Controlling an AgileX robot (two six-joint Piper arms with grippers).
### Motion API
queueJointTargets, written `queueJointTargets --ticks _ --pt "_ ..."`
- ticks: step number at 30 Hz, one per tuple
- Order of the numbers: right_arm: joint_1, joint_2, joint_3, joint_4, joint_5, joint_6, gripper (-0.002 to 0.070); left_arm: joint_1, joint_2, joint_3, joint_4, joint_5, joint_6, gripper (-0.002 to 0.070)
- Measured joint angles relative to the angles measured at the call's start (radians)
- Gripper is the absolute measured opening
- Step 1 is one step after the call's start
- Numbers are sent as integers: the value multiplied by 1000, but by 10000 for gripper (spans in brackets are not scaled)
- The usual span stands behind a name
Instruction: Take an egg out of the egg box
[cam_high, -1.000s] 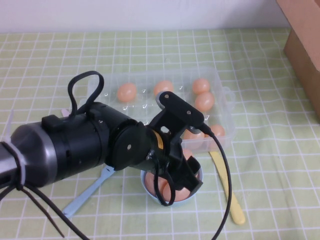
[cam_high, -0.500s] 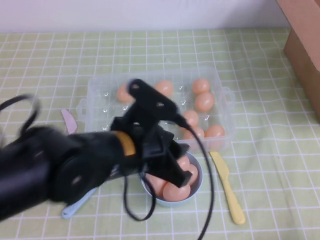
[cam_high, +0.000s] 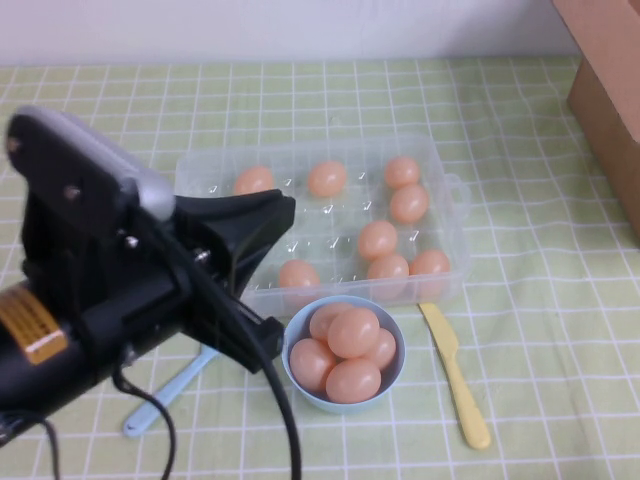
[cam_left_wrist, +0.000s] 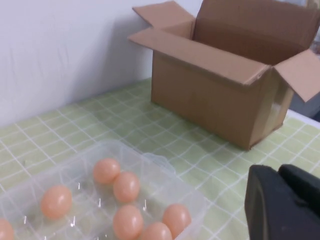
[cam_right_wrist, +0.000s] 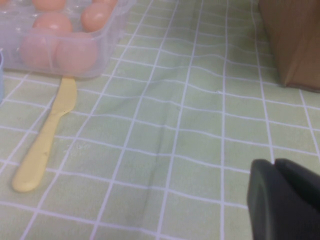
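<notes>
The clear egg box (cam_high: 448, 190) stands mid-table and holds several peach-orange eggs, such as one egg (cam_high: 377, 239). My left gripper (cam_high: 278, 206) is shut and empty, raised over the box's near left corner, left of the bowl. In the left wrist view its closed gripper (cam_left_wrist: 279, 171) hangs above the cloth beside the egg box (cam_left_wrist: 165, 166) and its eggs (cam_left_wrist: 126, 186). My right gripper (cam_right_wrist: 274, 163) is shut and empty, low over bare cloth right of the egg box (cam_right_wrist: 107, 47); it is out of the high view.
A light-blue bowl (cam_high: 289, 338) with several eggs sits in front of the box. A yellow plastic knife (cam_high: 455, 372) lies right of it, a blue utensil (cam_high: 160, 397) to its left. An open cardboard box (cam_high: 610, 90) stands at the far right.
My left arm has pulled back from over the bowl, up and to the left. The bowl and its eggs now show in full.
</notes>
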Motion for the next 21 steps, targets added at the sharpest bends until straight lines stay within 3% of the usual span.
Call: queueJointTargets --ticks 21 --pt "0 0 0 0 0 0 -20 0 -36 23 14 532 -2 -1"
